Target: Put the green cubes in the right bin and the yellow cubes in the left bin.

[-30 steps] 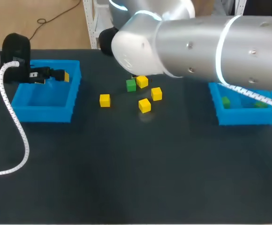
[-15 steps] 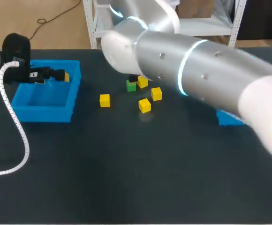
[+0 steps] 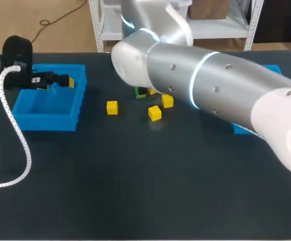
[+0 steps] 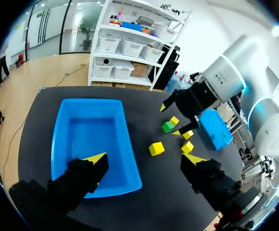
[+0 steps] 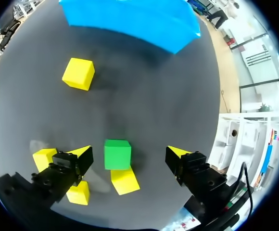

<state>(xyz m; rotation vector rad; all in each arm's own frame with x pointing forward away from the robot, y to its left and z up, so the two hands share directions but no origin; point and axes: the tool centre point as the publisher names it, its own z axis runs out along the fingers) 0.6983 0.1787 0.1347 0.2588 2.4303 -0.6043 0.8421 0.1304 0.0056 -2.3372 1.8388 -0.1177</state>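
Black table (image 3: 135, 191): four yellow cubes (image 5: 78, 73), one green cube (image 5: 117, 154) (left tool (image 4: 145, 159), right tool (image 5: 130, 152) spread, empty).

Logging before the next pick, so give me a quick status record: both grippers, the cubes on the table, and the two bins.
left gripper: open, empty, over the left bin
right gripper: open, fingers either side of the green cube, not touching
yellow cubes: four loose on the table, near the green cube
left bin contents: none visible
right bin: inside not visible
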